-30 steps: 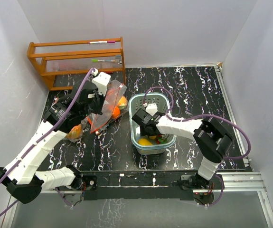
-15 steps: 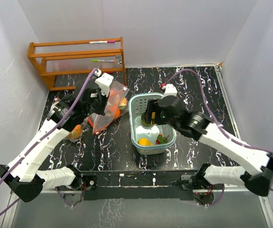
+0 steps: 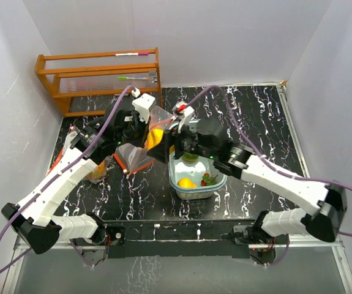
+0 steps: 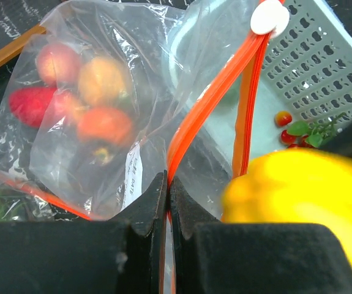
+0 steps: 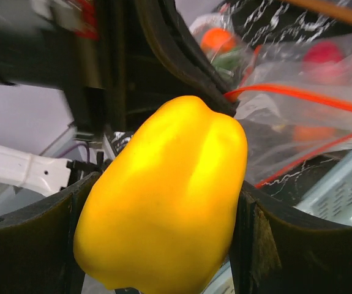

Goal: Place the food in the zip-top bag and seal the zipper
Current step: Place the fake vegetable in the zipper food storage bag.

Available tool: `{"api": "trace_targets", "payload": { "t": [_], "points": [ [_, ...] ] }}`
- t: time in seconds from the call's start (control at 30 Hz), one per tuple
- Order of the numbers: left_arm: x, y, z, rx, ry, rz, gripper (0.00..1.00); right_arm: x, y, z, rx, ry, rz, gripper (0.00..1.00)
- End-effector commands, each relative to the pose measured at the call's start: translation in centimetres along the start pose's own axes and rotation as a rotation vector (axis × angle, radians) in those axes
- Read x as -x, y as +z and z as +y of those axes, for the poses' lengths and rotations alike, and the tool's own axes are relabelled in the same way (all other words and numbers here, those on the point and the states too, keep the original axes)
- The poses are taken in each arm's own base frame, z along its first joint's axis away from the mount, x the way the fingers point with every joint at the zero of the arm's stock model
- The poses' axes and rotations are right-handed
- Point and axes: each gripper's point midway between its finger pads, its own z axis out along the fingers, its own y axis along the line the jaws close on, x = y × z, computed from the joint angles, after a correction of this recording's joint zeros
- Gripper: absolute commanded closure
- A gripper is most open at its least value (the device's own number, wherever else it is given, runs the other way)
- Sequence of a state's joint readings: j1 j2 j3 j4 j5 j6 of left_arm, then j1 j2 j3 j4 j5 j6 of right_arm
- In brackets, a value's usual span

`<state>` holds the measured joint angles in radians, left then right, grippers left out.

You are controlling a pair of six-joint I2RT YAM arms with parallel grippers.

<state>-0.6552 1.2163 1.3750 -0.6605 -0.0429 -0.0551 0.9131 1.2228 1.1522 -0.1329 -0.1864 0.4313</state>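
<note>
The clear zip-top bag [image 4: 96, 116] with an orange zipper hangs from my left gripper [image 4: 167, 191], which is shut on its zipper rim. Red, orange and pink food shows inside it. In the top view the bag [image 3: 134, 156] slopes down to the table below the left gripper [image 3: 140, 130]. My right gripper [image 5: 163, 208] is shut on a yellow pepper-shaped fruit [image 5: 169, 190] and holds it right beside the bag's mouth. From above, that fruit [image 3: 155, 136] and the right gripper [image 3: 162, 146] are against the bag's right side.
The teal basket [image 3: 195, 193] stands right of the bag with a yellow fruit [image 3: 187, 182] and small red and green pieces [image 3: 209, 179] inside. A wooden rack [image 3: 99, 76] is at the back left. Another orange-tinted bag of items [image 3: 96, 170] lies near the left arm.
My right gripper has come up out of the basket with the yellow fruit and swung left to the bag's mouth. The left gripper has shifted slightly right, still gripping the bag.
</note>
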Motion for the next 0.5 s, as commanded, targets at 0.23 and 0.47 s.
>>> {"api": "trace_targets", "payload": {
  "t": [0.23, 0.47],
  "points": [
    [3.5, -2.8, -2.4, -0.141, -0.045, -0.118, 1.0, 0.1, 4.0, -2.4, -0.071, -0.001, -0.114, 0.83],
    [4.7, -5.7, -4.5, -0.261, -0.092, -0.189, 1.0, -1.7, 4.8, -7.9, -0.341, 0.032, -0.085, 0.84]
  ]
}}
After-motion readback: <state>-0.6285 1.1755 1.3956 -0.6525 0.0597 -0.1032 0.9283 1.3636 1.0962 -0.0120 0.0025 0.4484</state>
